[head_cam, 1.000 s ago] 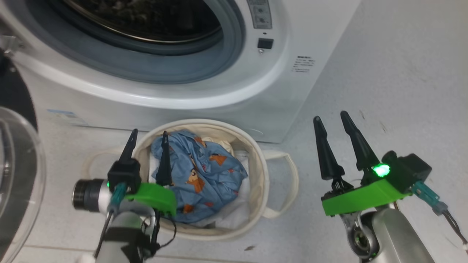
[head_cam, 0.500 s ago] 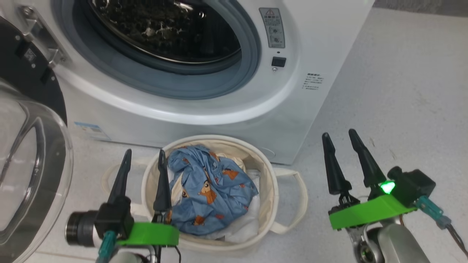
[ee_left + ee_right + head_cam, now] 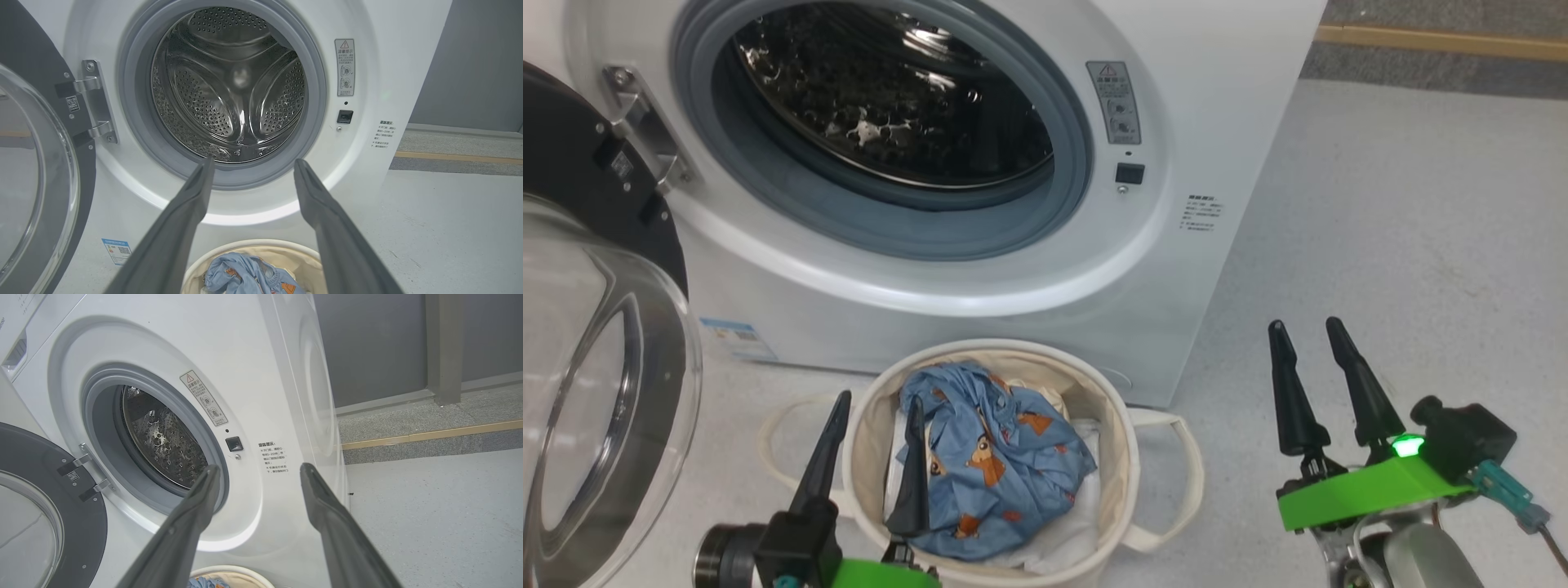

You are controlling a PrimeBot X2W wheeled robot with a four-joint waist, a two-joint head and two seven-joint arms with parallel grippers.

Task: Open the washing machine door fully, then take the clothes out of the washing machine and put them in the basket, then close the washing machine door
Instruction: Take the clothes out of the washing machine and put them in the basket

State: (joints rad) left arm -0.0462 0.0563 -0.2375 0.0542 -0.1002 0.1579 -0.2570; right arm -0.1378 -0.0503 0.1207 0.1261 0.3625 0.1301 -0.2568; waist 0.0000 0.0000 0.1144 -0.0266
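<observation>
The washing machine (image 3: 1225, 106) stands with its drum bare of clothes in the left wrist view, where it (image 3: 380, 24) fills the top. The washing machine door (image 3: 580, 384) hangs swung wide at the left, also seen as the door (image 3: 36, 183) and the door (image 3: 53, 498). In front sits the basket (image 3: 1123, 445), holding the blue animal-print clothes (image 3: 1005, 457). My left gripper (image 3: 878, 402) hovers open over the basket's left rim, fingers empty. To the right of the basket my right gripper (image 3: 1303, 325) stands open above the floor. The wrist views show the left gripper (image 3: 254, 161) and the right gripper (image 3: 260, 466) both aimed at the machine front.
A plain white sheet (image 3: 1066, 535) lies under the blue garment. The basket's loop handles stick out at both sides. Pale grey floor (image 3: 1421, 245) stretches to the right, with a yellow-edged kerb (image 3: 1445, 41) and a grey wall (image 3: 376, 343) beyond.
The whole head picture has shifted down, so the camera has tilted up and more of the drum shows. My left gripper has drawn back a little toward me over the basket rim.
</observation>
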